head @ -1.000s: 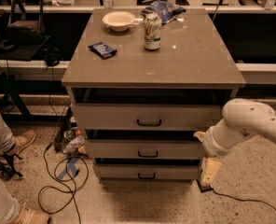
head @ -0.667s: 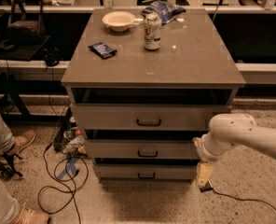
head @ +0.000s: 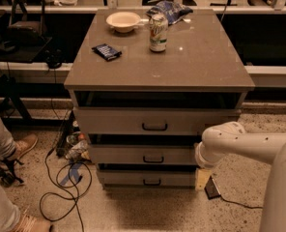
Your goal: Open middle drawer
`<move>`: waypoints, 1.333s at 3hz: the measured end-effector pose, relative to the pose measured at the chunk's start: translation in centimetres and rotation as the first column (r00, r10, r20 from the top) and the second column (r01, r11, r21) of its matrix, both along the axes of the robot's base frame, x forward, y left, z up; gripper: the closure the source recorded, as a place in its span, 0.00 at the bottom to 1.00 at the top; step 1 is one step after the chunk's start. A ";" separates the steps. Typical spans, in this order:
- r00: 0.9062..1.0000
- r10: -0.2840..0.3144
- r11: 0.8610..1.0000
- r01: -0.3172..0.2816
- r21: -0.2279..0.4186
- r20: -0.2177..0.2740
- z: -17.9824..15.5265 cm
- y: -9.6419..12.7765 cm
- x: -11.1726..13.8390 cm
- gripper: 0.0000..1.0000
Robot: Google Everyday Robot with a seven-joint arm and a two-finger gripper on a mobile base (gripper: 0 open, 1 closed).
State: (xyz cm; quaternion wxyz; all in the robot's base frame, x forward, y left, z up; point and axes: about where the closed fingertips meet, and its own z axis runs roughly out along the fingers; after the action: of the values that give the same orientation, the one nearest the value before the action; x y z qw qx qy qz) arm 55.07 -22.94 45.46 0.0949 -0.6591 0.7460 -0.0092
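Observation:
The middle drawer is the grey-beige front of medium height in the cabinet, with a small black handle at its centre. It looks shut. A taller drawer sits above it and a shorter one below. My white arm reaches in from the right, with its bend against the cabinet's right side. My gripper hangs low beside the right end of the bottom drawer, near the floor. It is right of and below the middle drawer's handle and holds nothing that I can see.
On the cabinet top stand a bowl, a can, a blue bag and a dark packet. Cables and clutter lie on the floor at left. A person's leg and shoes are at far left.
My arm has swung left towards the cabinet's right side. The gripper has moved with it to the right end of the bottom drawer. The drawers have not moved.

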 end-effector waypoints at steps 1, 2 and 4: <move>0.999 -0.008 1.000 0.009 -0.011 0.034 -0.8 0.3 1.6 0.00; 0.999 -0.009 1.000 0.009 -0.005 0.043 -2.0 0.9 3.1 0.00; 1.000 0.019 0.999 -0.019 0.041 -0.001 -5.0 2.4 5.0 0.14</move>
State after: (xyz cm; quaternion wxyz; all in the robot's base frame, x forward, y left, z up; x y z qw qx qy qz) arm 60.07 -20.58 40.44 0.1081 -0.6640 0.7398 0.0074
